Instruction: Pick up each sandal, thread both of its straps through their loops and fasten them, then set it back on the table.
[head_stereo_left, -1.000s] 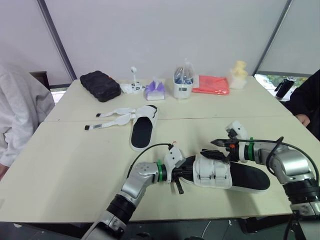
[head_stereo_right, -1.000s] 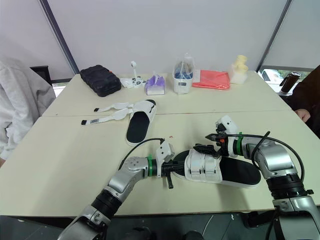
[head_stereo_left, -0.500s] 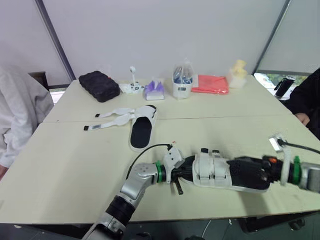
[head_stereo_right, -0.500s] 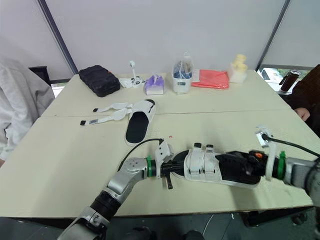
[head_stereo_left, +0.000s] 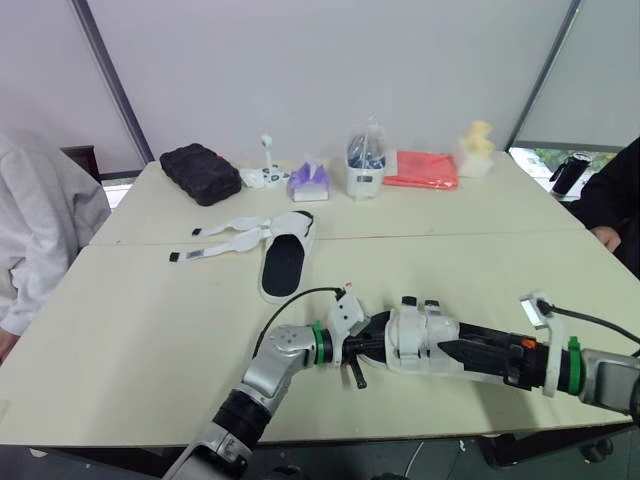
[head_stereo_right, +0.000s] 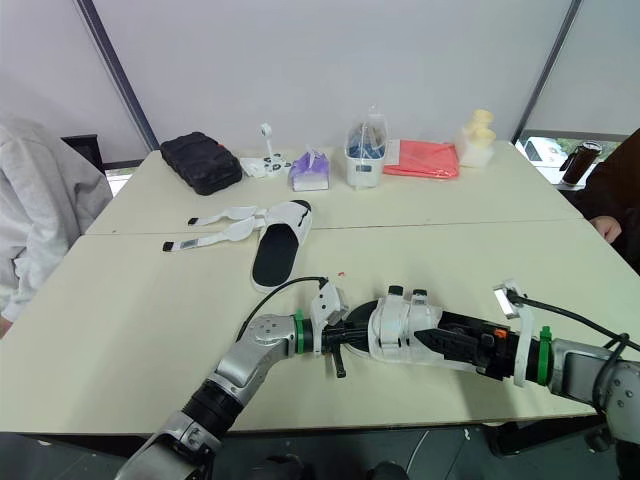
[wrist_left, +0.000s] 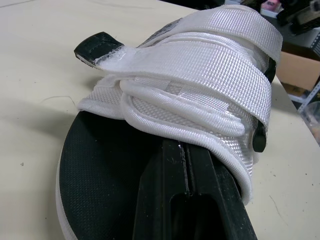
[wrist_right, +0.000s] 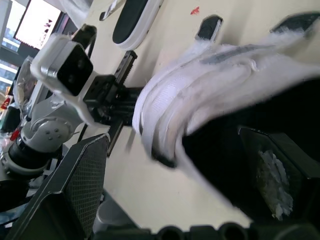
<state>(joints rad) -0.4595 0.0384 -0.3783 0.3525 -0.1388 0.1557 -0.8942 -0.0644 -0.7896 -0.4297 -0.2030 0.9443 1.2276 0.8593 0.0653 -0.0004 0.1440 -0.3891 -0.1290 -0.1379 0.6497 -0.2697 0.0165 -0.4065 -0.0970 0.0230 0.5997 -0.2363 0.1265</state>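
- Table (head_stereo_left: 130, 330): carries 2 sandals.
- Near sandal (head_stereo_left: 425, 340): flat on table, long axis left-right, toe left, heel right. 2 straps (wrist_left: 200, 65) wrapped across it.
- Second sandal (head_stereo_left: 285, 262): beyond near sandal, to its left. 2 loose straps (head_stereo_left: 225, 235) splayed out.
- Right gripper (head_stereo_left: 460, 345): at near sandal's heel end, jaws wide, aimed toeward.
- Left gripper (wrist_left: 181, 150): at near sandal's toe end, jaws pressed together beneath straps.
- Judgement: second sandal nearer left arm.

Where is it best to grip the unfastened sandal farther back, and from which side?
I would pinch the sandal by its bare heel edge, coming from the robot's side: that end points here, and its loose straps sprawl leftward from the far end.
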